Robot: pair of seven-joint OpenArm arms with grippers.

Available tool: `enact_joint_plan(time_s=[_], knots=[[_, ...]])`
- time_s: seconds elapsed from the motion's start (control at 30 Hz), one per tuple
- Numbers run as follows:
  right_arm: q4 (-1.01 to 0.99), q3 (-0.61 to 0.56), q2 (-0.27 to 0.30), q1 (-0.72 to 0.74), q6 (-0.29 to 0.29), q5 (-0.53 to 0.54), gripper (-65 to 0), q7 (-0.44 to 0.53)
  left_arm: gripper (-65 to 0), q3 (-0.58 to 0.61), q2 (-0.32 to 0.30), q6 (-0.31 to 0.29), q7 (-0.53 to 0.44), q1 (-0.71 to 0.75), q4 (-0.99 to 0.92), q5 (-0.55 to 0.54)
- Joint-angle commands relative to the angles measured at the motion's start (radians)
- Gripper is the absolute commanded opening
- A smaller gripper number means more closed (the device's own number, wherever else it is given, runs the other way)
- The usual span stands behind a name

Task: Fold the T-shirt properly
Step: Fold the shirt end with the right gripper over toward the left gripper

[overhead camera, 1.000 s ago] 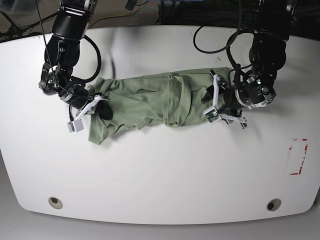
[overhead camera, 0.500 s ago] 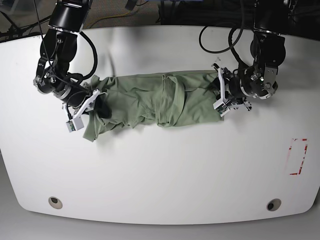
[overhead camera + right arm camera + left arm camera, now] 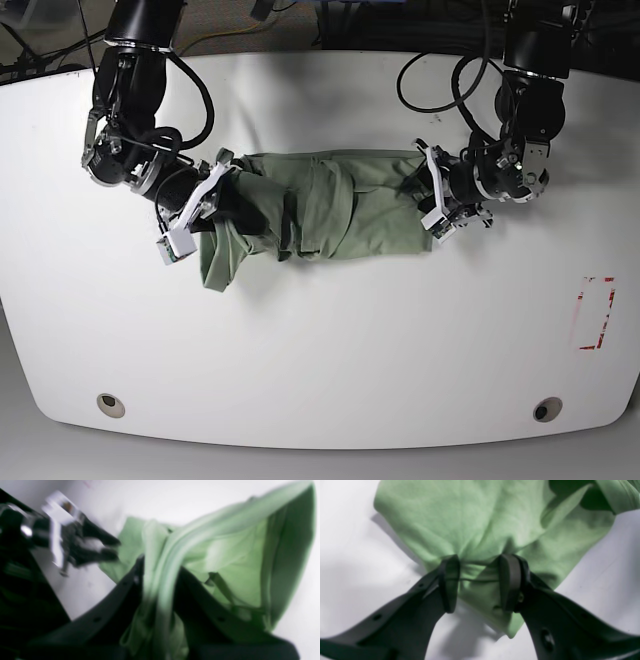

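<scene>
Base view shows the pale sage-green, soft-knit T-shirt (image 3: 320,205) bunched into a rumpled band across the far half of the white table (image 3: 320,350), lying between the two arms. Left claw (image 3: 477,582) is clamped on a gathered wad of fabric at one end of the band, the cloth puckering between its dark pads (image 3: 510,580). Right claw (image 3: 157,585) pinches several layered edges at the other end, jaws nearly together with cloth between them. This knit looks light, limp and stretchy, so it should sag and crease wherever unsupported and slide easily on the smooth table. Hems, shoulder seams or the collar likely offer firmer holds than the loose middle; single layers probably fold truer than wads.
</scene>
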Motion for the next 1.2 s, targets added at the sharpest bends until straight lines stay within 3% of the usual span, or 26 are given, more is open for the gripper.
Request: enact_joint_plan(time_s=[0.0, 0.2, 0.43, 0.53, 0.77, 1.0, 1.17], knots=[[0.019, -0.003, -0.023, 0.021, 0.007, 0.067, -65.0, 0.026, -40.7, 0.007, -0.002, -0.001, 0.044, 0.006, -0.009, 0.016], [0.009, -0.108, -0.094, 0.061, 0.009, 0.067, -65.0, 0.028, -40.7, 0.007, -0.002, -0.001, 0.044, 0.012, -0.016, 0.016], [-0.049, -0.176, -0.189, 0.11, 0.009, -0.043, -65.0, 0.03, -40.7, 0.009, -0.002, -0.001, 0.044, 0.012, -0.016, 0.016], [-0.057, -0.207, -0.201, 0.124, 0.009, -0.074, -64.4, 0.03, -40.7, 0.009, -0.002, -0.001, 0.044, 0.012, -0.013, 0.015], [-0.066, -0.273, -0.245, 0.13, 0.001, -0.198, -37.6, 0.03, -40.7, 0.009, -0.001, -0.001, 0.044, 0.012, -0.015, 0.01], [-0.141, -0.283, -0.338, 0.148, 0.001, -0.329, -30.0, 0.031, -40.7, 0.006, -0.001, -0.001, 0.044, 0.011, -0.009, 0.009], [-0.116, -0.343, -0.339, 0.15, 0.001, -0.349, -23.8, 0.031, -40.7, 0.001, 0.01, -0.001, 0.042, 0.006, -0.009, 0.007]])
